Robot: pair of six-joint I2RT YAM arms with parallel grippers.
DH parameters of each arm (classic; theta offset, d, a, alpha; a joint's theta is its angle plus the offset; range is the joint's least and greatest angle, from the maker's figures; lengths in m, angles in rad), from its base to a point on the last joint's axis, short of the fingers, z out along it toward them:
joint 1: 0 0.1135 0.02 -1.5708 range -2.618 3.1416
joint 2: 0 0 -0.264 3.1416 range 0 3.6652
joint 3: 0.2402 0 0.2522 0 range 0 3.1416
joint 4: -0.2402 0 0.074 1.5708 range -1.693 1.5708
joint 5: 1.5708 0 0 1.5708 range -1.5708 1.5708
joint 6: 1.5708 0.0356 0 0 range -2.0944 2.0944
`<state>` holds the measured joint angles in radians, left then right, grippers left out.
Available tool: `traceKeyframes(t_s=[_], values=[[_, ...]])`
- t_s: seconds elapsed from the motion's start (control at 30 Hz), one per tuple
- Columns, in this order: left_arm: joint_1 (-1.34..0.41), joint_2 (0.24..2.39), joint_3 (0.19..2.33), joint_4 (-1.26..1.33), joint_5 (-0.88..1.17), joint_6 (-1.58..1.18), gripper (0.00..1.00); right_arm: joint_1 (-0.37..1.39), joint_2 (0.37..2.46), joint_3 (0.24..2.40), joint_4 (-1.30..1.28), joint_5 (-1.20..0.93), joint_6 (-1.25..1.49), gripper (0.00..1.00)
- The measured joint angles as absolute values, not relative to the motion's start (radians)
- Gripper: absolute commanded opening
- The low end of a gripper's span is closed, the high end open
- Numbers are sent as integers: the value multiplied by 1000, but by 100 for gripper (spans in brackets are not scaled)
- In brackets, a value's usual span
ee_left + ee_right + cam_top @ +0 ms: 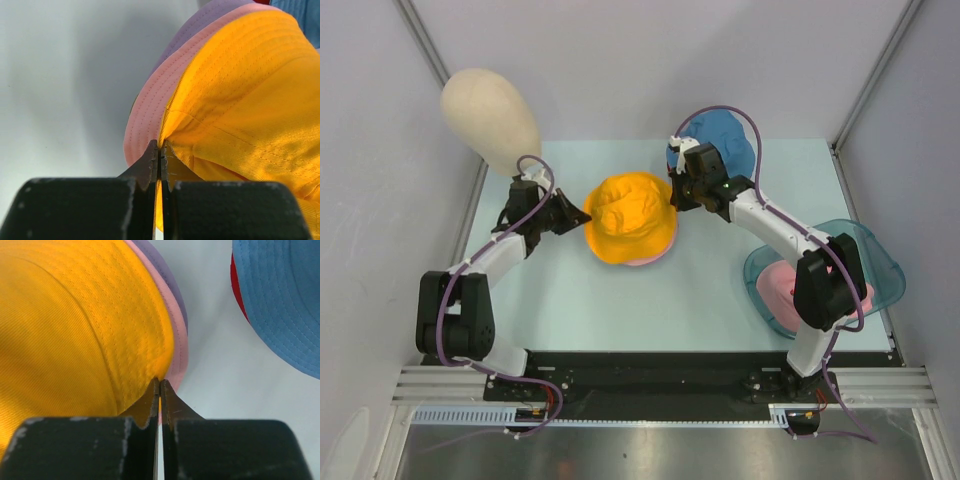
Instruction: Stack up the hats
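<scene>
We pinch the orange hat at opposite brim sides — left gripper, right gripper, fingers clamped on fabric — so it sits spread over the pink hat beneath it.

White-and-black arms, looping purple cables

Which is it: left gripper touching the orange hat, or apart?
Touching. The left wrist view shows the left gripper shut on the brim of the orange hat, fabric pinched between the jaws.
</scene>
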<state>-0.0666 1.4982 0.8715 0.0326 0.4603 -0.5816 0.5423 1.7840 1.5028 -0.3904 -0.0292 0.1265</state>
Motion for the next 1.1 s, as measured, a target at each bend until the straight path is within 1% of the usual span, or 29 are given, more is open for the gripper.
traceKeyframes(t_s=[0.2,0.47,0.63,0.67,0.7,0.73,0.77,0.8,0.83,0.87,0.9,0.93,1.0,1.1], values=[[-94,1510,883,23,429,-555,0,550,1779,1473,-366,-10,134,0],[-117,1546,939,1,400,-551,0,554,1703,1353,-296,12,165,0],[-118,1557,953,-15,397,-549,1,562,1697,1338,-278,25,184,0],[-118,1558,954,-16,397,-549,15,564,1696,1338,-276,27,184,0],[-119,1557,954,-17,397,-549,26,565,1696,1338,-276,27,185,0],[-119,1551,953,-18,395,-546,34,566,1695,1338,-278,23,184,0],[-118,1542,952,-25,385,-540,51,566,1694,1338,-283,20,184,4],[-118,1529,949,-38,368,-534,63,565,1690,1338,-295,16,183,20],[-117,1512,947,-60,346,-526,77,566,1682,1338,-311,6,180,31],[-116,1496,947,-77,332,-513,82,565,1675,1338,-328,-5,180,41],[-114,1472,946,-102,308,-511,87,565,1662,1338,-361,-17,169,57],[-112,1447,946,-124,289,-505,91,564,1647,1337,-388,-28,166,61],[-110,1390,946,-155,253,-497,93,562,1616,1334,-430,-46,162,68],[-107,1306,945,-189,210,-494,98,559,1539,1319,-479,-73,163,69]])
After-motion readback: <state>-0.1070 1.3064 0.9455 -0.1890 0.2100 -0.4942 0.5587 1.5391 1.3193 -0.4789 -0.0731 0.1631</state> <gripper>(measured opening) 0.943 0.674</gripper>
